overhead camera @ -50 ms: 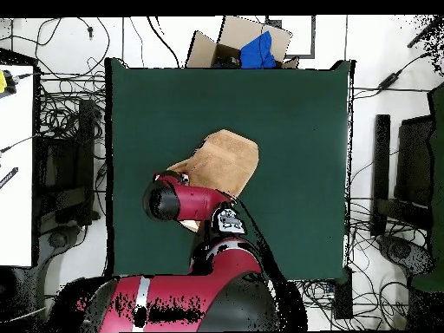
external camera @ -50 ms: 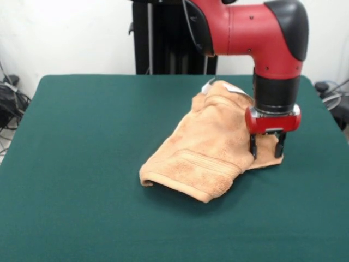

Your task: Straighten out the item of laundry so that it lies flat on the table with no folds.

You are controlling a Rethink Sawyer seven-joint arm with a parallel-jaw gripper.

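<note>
Towel (external camera @ -50 ms: 204, 150) sits bunched and doubled over mid-table (external camera @ -50 ms: 82, 164), soft and floppy, light enough to drag. Gripper (external camera @ -50 ms: 267, 146) stands with fingers apart over its thin single-layer corner, probably the best spot to pinch.

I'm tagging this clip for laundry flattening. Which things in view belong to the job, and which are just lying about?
Belongs to the job:
towel, crumpled and folded over itself
green table
gripper, down at the towel's edge

Just lying about:
cardboard box with something blue in it
cables on the floor
</note>
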